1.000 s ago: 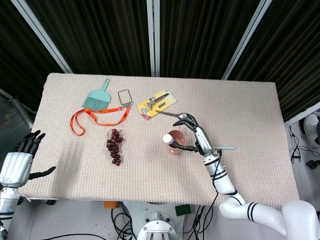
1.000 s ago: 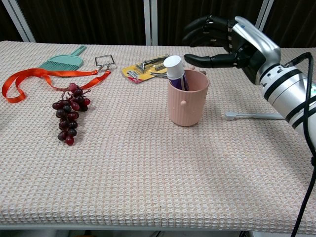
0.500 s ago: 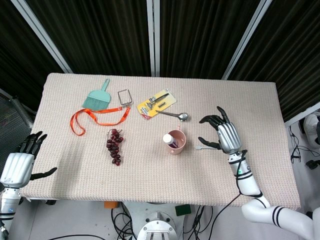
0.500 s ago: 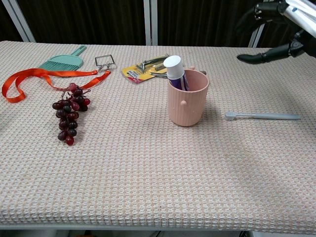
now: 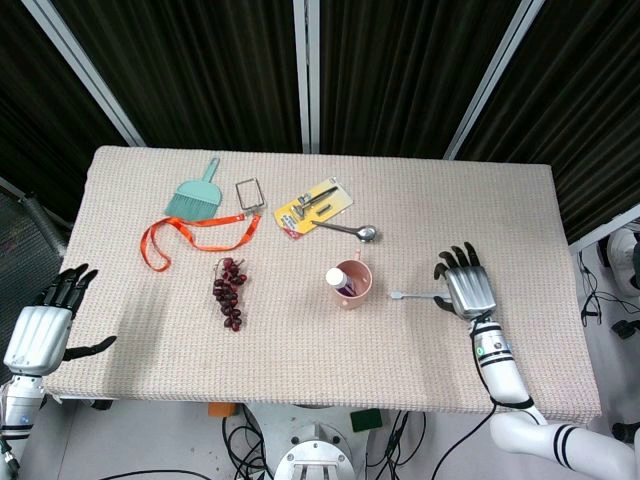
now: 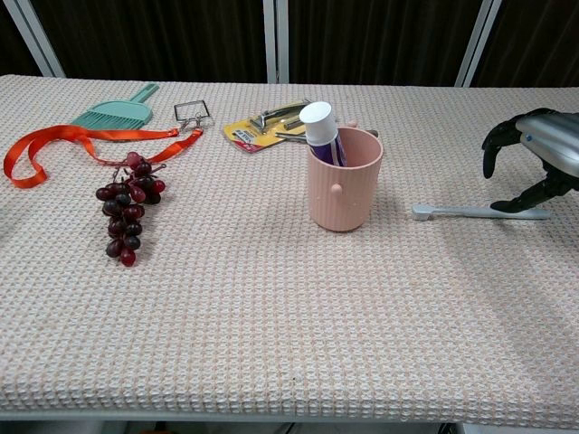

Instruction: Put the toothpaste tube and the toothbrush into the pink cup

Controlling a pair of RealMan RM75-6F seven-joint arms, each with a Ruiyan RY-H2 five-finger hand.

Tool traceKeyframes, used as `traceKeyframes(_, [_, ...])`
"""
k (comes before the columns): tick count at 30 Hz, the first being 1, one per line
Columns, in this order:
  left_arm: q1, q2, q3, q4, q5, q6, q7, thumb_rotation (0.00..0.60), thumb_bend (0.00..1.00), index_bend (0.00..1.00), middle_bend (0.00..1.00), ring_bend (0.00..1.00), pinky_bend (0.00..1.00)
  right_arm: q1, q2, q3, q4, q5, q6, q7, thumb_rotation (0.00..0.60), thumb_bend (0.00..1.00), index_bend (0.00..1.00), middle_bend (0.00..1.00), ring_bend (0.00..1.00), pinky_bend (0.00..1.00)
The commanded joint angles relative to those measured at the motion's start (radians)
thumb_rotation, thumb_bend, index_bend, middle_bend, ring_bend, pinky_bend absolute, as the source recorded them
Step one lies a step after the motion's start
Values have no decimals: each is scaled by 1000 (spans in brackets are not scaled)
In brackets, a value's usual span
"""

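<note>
No legible writing anywhere; right robot hand (image 6: 536,163) half-curled over toothbrush (image 6: 470,212), left robot hand (image 5: 42,325) spread.

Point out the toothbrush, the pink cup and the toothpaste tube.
toothbrush (image 6: 466,212): chest view, middle of its handle.
pink cup (image 6: 344,185): chest view, front wall.
toothpaste tube (image 6: 317,114): chest view, white cap standing above the rim.

**Setting: robot test lab**

I stand at a tabletop (image 5: 480,220) covered in beige waffle-weave cloth, backed by black curtains (image 5: 200,70) on metal framing (image 5: 308,75). Loose cables (image 5: 250,435) trail across the floor below.
</note>
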Motion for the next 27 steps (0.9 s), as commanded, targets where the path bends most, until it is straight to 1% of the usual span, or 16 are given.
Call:
traceKeyframes(1, [0,-1,0,3,0,0,-3,437,0,90,44,63,254,5,-19,-1,8,0,-3,-8,600,446,538,212,60,0])
traceKeyframes(7, [-1,-2,0,11,-3,-4,-12,440,0,90,45,63,254,10,-48,-2,28,9,-13,-29,600,449,551,211,48,0])
traceKeyframes(10, [-2,-3,-1,15,-4,-5,-17,439,0,90,45,63,254,15,-61,-2,38,17,-22,-39,600,467,553,210,46,0])
traceKeyframes(14, [-2,-4,-1,20,-5,-5,-22,440,0,89,45,64,254,20,-74,3,48,21,-27,-45,600,523,559,211,43,0])
traceKeyframes(18, [-2,-3,-1,23,-6,-5,-25,440,0,90,45,63,254,23,-79,6,52,25,-30,-50,600,604,575,213,43,0])
traceKeyframes(27, [-1,-6,1,30,-7,-8,-29,442,0,90,45,63,254,25,-86,5,62,44,-46,-65,600,661,582,213,38,0])
